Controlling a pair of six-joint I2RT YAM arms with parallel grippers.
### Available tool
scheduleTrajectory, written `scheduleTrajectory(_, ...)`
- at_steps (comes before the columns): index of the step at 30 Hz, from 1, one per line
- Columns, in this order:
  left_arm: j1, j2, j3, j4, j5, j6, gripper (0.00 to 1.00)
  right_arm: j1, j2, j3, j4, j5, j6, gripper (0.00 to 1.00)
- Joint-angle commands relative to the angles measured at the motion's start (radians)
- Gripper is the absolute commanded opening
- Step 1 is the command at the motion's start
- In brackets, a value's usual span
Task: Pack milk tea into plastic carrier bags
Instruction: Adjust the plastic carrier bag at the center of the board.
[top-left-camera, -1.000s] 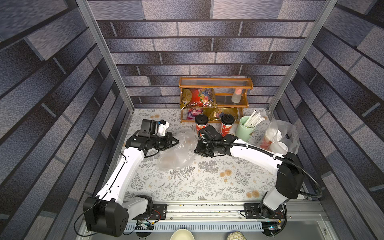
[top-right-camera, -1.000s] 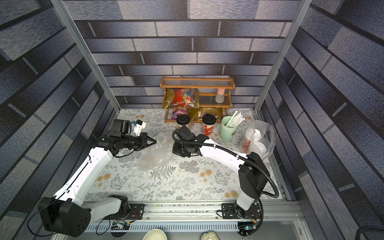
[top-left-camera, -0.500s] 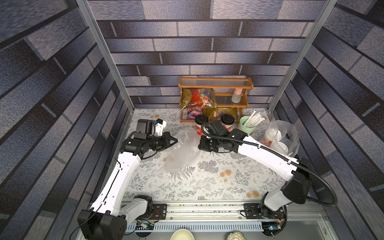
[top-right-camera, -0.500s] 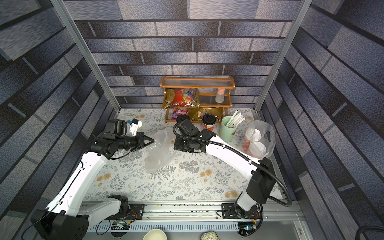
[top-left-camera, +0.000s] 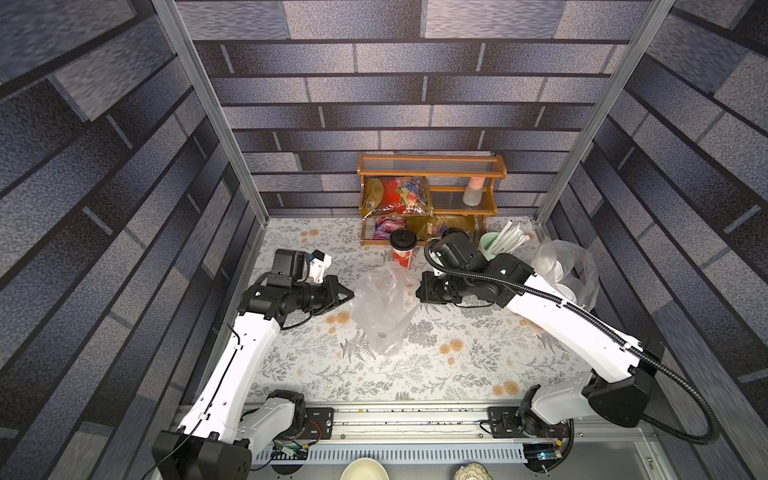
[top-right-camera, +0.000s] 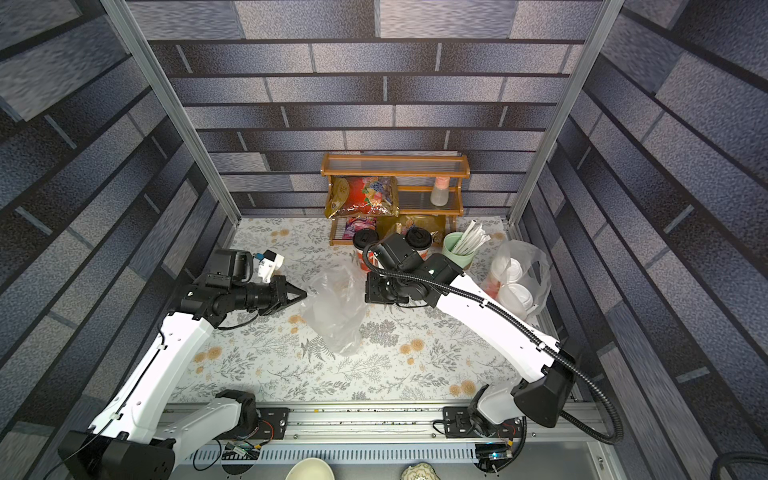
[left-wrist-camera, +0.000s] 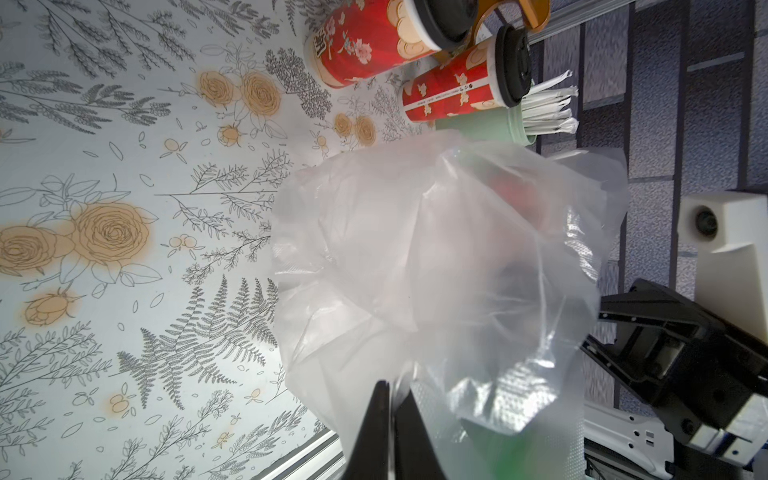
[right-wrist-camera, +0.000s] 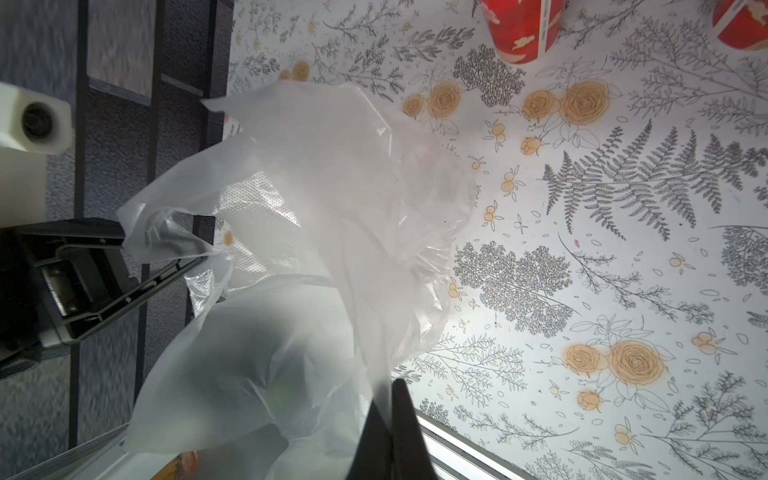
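Pulling its two edges evenly apart should open the clear carrier bag (top-left-camera: 382, 307) without tearing it. The left tool (top-left-camera: 351, 294) and right tool (top-left-camera: 417, 291) each pinch an opposite edge, holding it above the desk (top-left-camera: 457, 365) near the black-lidded cups (top-right-camera: 365, 240). It hangs mouth-up, long axis downward.

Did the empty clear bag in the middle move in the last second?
Yes. The plastic carrier bag shifted toward the robot's right, and is now directly in front of the black-lidded cup.
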Motion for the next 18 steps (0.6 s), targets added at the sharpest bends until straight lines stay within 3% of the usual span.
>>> scheduleTrajectory(1, -0.018, 0.015, 0.007, -0.017, -0.009, 0.021, 0.24, -0.005, 0.027, -0.03, 0.018, -0.053, -0.008, 0.0)
scheduleTrajectory(5, -0.022, 0.059, 0.169, -0.191, -0.097, 0.147, 0.61, -0.005, 0.037, -0.029, 0.044, -0.084, -0.005, 0.0)
scheduleTrajectory(7, -0.048, 0.093, 0.259, -0.271, -0.172, 0.186, 0.71, -0.005, 0.038, -0.027, 0.049, -0.09, -0.004, 0.0)
scheduleTrajectory(11, -0.218, 0.192, 0.452, -0.398, -0.397, 0.226, 0.83, -0.006, 0.04, -0.013, 0.053, -0.105, -0.006, 0.0)
scheduleTrajectory(18, -0.446, 0.369, 0.653, -0.469, -0.529, 0.19, 0.94, -0.003, 0.015, -0.048, 0.152, -0.161, 0.029, 0.0)
